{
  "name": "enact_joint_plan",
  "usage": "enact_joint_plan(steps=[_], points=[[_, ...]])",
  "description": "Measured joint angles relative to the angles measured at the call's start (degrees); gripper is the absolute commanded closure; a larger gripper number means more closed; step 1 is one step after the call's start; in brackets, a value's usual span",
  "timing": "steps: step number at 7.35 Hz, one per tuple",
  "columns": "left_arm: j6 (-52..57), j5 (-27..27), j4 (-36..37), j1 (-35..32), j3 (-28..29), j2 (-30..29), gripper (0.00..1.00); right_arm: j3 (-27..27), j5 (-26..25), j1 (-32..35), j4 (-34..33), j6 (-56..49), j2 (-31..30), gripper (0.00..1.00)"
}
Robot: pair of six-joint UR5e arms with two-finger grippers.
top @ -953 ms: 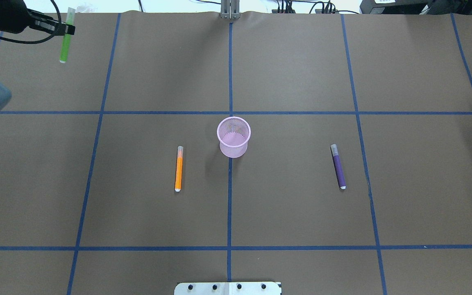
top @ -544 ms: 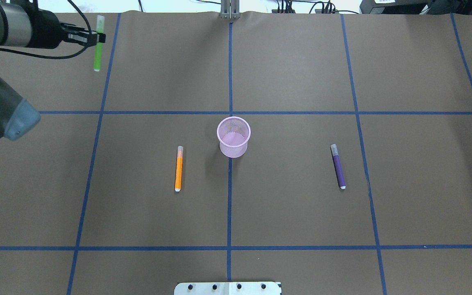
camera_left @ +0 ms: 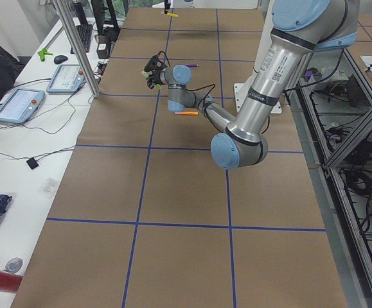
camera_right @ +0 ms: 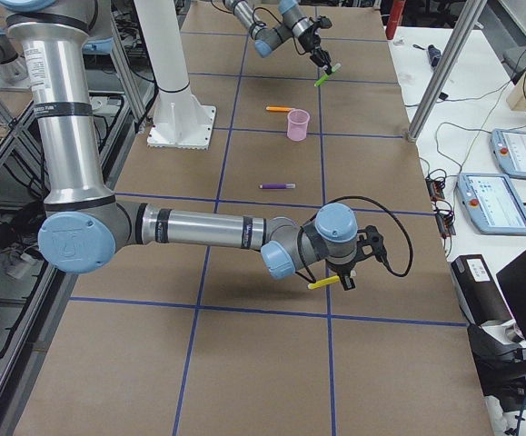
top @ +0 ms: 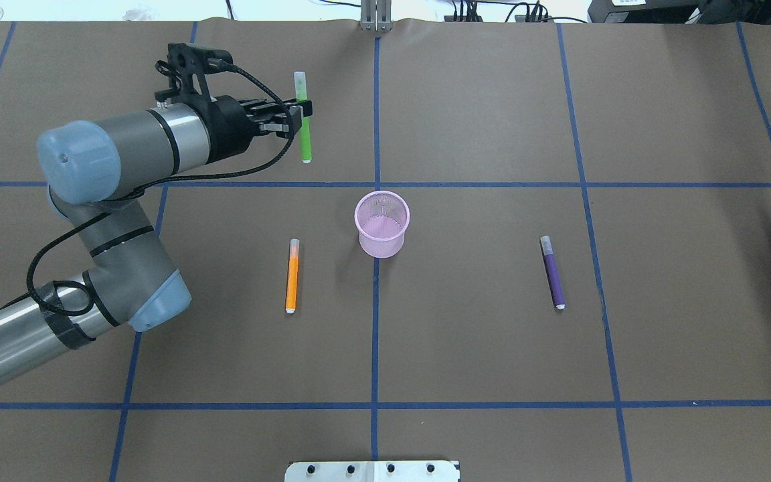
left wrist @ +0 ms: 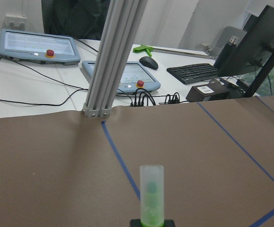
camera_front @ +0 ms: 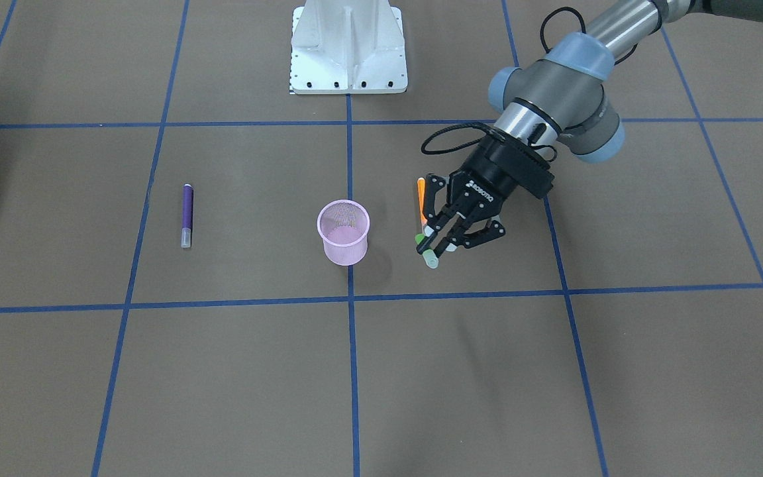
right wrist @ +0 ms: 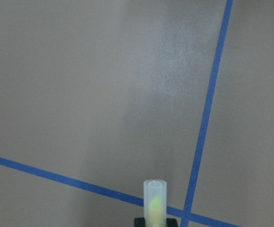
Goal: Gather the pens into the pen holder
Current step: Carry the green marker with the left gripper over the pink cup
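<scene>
Seen from the table's right end, the right gripper (camera_right: pixel 340 277) is nearest, its fingers clamped on the yellow pen (camera_right: pixel 322 283), which sticks out crosswise over the brown table (top: pixel 492 348); the right wrist camera shows the pen's whitish cap rising between the finger pads. Farther along lies the purple pen (top: pixel 552 272), flat on the paper, between 3 and 4 o'clock from the pen holder (top: pixel 380 246) in the overhead view, its cap pointing roughly to 12. The pink mesh holder stands upright on the centre blue line. The orange pen (top: pixel 292 276) lies flat at about 8 o'clock from it, cap toward 12, near but not touching. Farthest, at about 11 o'clock from the holder and well apart from it, the left gripper (top: pixel 304 112) is closed on the green pen (top: pixel 304 137), cap end toward the far edge.
</scene>
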Motion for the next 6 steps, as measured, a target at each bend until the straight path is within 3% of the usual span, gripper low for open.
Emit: enact_joint_plan(steps=[2,6], points=[[-1.3,3.0,-4.2,3.6,2.5,-2.1,1.00,0.7,0.2,-0.1,0.0,1.5,1.1,1.00],[-0.7,1.7,-6.7,6.1,10.9,-9.1,1.00,0.9,0.9,-0.1,-0.1,2.0,2.6,1.00]])
